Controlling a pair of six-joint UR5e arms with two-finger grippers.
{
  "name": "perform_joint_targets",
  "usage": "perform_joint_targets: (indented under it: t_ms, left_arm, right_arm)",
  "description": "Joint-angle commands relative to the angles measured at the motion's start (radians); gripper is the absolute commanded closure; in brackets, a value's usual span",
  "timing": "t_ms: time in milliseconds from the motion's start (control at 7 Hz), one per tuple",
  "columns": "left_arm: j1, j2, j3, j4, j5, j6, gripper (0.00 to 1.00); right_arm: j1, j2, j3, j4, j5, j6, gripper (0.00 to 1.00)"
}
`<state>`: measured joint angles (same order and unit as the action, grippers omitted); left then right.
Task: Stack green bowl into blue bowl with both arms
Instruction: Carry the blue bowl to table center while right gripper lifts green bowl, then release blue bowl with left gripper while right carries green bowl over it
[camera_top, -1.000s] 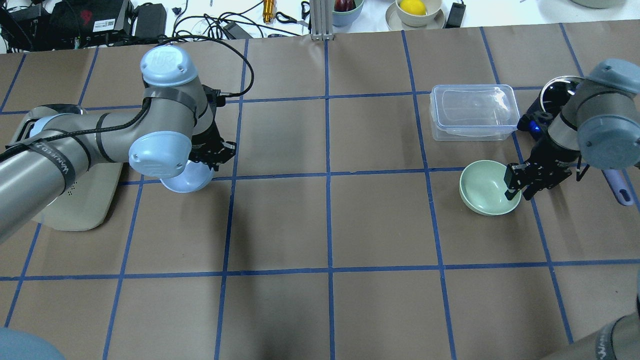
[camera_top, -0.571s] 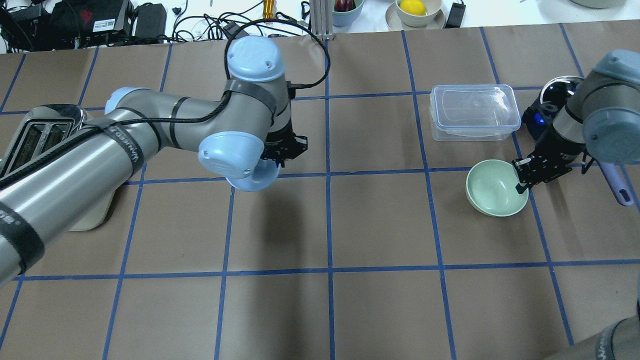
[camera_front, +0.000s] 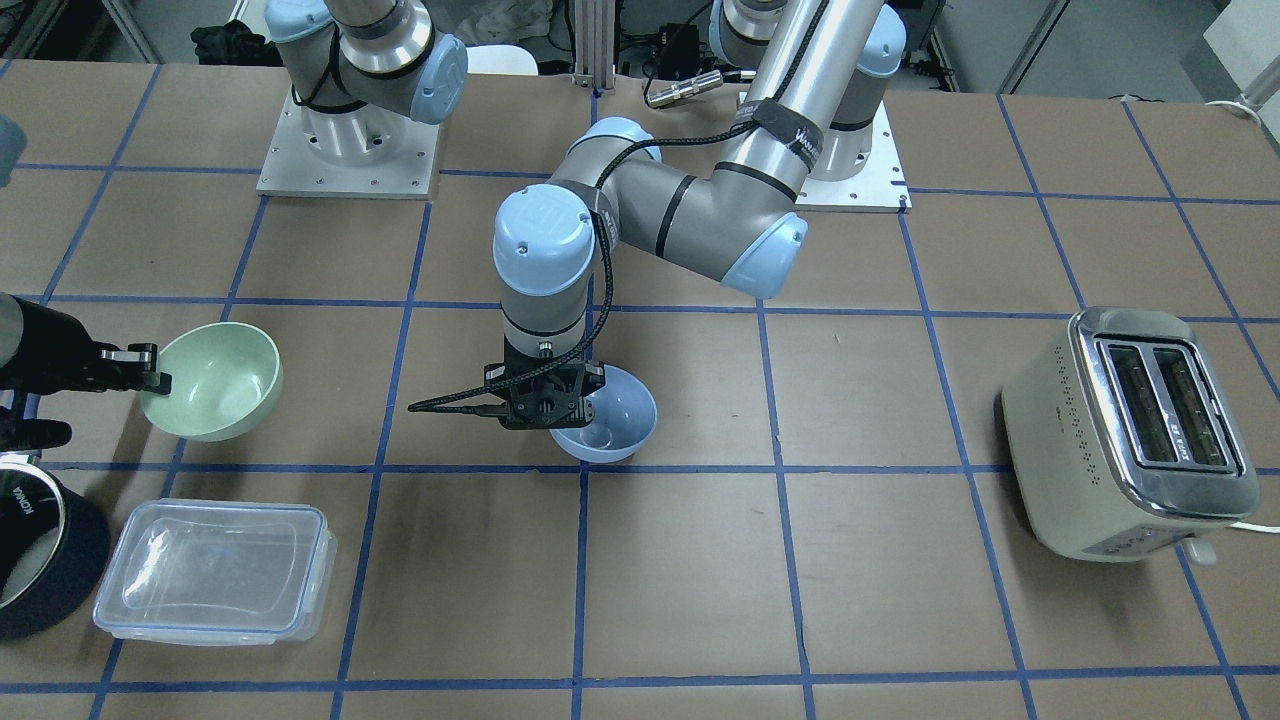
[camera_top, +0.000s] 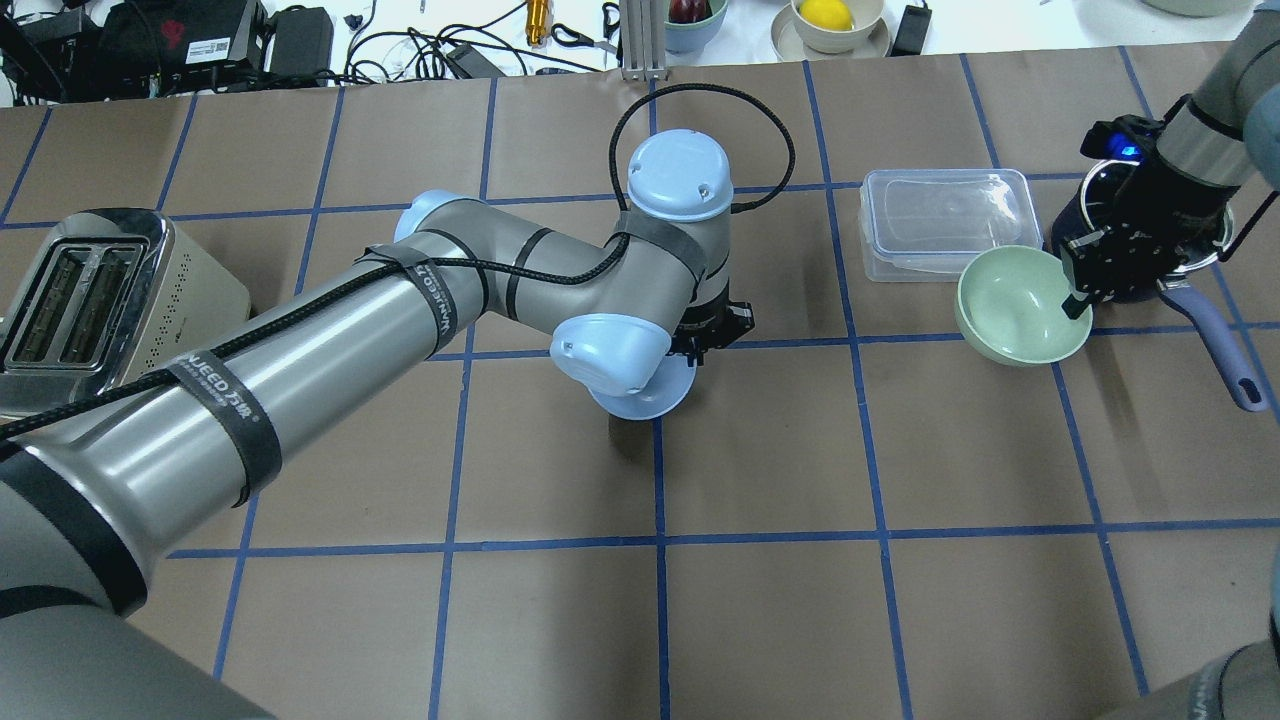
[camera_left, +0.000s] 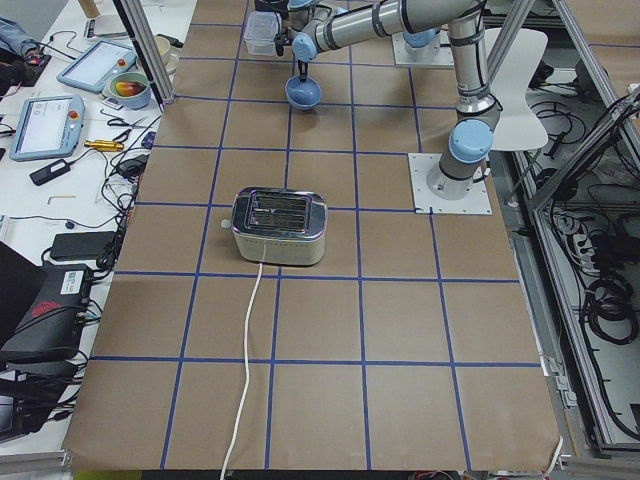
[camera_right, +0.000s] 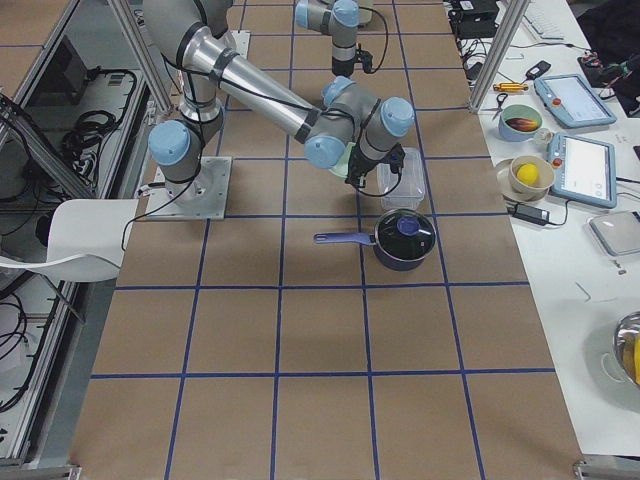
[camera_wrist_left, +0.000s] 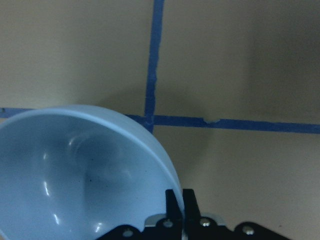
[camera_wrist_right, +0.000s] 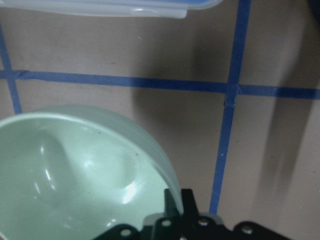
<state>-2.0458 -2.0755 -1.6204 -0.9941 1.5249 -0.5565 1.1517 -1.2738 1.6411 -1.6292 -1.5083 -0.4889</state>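
Front view: the left gripper (camera_front: 545, 412) pinches the blue bowl (camera_front: 615, 425) by its rim, mid-scene. The right gripper (camera_front: 148, 378) grips the green bowl (camera_front: 215, 380), well apart from the blue one. One of each bowl, one tub (camera_front: 215, 570), one pot (camera_front: 45, 570), one toaster (camera_front: 1130, 430).

Overhead: the green bowl hangs just beside the tub.

Wrist views: both are thin rim pinches, so I'd fear a bowl tilting or slipping out.
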Motion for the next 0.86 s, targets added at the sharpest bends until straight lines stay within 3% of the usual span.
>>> perform_joint_targets:
  t_ms: [0, 143, 286, 429, 714]
  left_arm:
    - [-0.007, -0.028, 0.020, 0.005, -0.002, -0.006, 0.48]
    - [-0.008, 0.013, 0.025, 0.000, 0.000, 0.000, 0.00]
    - [0.009, 0.049, 0.045, -0.012, 0.001, 0.016, 0.00]
    - [0.057, 0.096, 0.047, -0.062, 0.042, 0.168, 0.00]
    - [0.262, 0.246, 0.050, -0.237, 0.037, 0.472, 0.00]
  right_arm:
    - [0.051, -0.001, -0.020, 0.014, 0.040, 0.025, 1.00]
    - [0.074, -0.001, -0.021, 0.011, 0.062, 0.089, 1.00]
    - [0.098, -0.001, -0.021, 0.011, 0.065, 0.099, 1.00]
    - [0.126, -0.003, -0.021, 0.009, 0.100, 0.110, 1.00]
    - [0.262, -0.004, -0.021, -0.001, 0.140, 0.241, 1.00]
